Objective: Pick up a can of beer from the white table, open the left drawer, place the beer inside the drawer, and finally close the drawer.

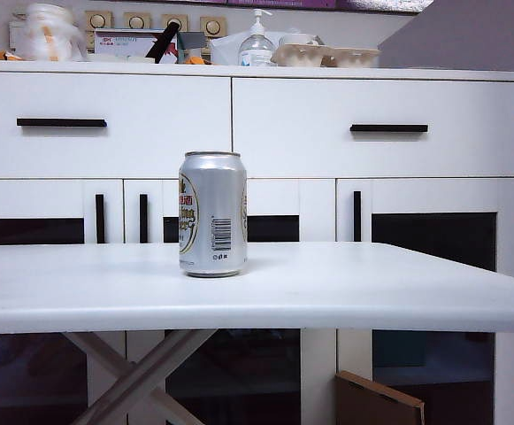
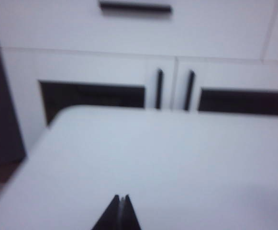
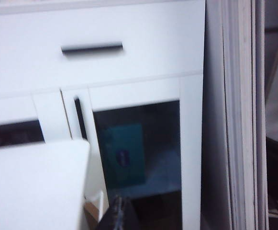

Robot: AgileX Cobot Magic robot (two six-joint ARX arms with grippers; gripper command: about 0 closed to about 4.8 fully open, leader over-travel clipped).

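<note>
Can of beer (image 1: 212, 213) stands upright near the middle of the exterior view, on the white table (image 1: 372, 292), a little left of centre and toward the far edge; its barcode faces the camera and the gold-and-white label turns to the left; nothing touches it. Behind the table is the white cabinet (image 1: 513, 230); the left drawer (image 1: 102, 150) sits in the upper left of the frame, pushed in flush, with its black bar handle (image 1: 61, 122) level; the right drawer (image 1: 380, 155) beside it is also pushed in. Below them are glass doors (image 1: 429, 239) with upright black handles; bottles and boxes stand on top of the cabinet.

No arm appears in the exterior view. In the left wrist view the left gripper (image 2: 121, 201) shows at the lower edge, its two fingers pressed together, holding nothing, above bare table. In the right wrist view the right gripper (image 3: 119, 203) is at the lower edge, fingers also together and empty, just past the table corner, in front of a glass door.
</note>
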